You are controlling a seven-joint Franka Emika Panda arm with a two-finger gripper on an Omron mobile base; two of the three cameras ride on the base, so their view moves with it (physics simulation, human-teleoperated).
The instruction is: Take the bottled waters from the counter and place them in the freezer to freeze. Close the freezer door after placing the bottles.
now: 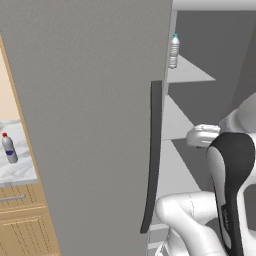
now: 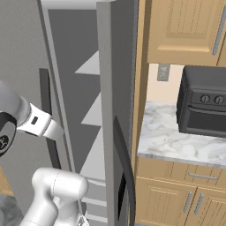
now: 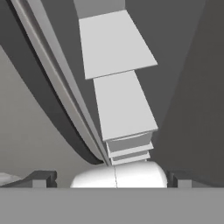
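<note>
The teal-capped bottled water [image 1: 174, 51] stands upright on an upper white shelf [image 1: 187, 72] inside the freezer [image 1: 200, 100]. The red-capped bottled water [image 1: 8, 148] stands on the marble counter [image 1: 20, 167] at the far left. Between them the fridge's other door [image 1: 90, 125] is shut, its dark bar handle [image 1: 154, 155] facing me. My arm [image 1: 230, 190] reaches toward the freezer opening. In the hand view my gripper [image 3: 111, 179] is open and holds nothing. Its fingertips [image 3: 43, 178] stand far apart and point at the stacked freezer shelves [image 3: 122, 105].
The freezer's open door [image 2: 117, 88], with a black panel [image 2: 121, 190] and a curved dark handle, stands beside the freezer. Right of it a black toaster oven [image 2: 203, 106] sits on another marble top [image 2: 176, 141]. Wooden cabinets [image 2: 176, 26] hang above.
</note>
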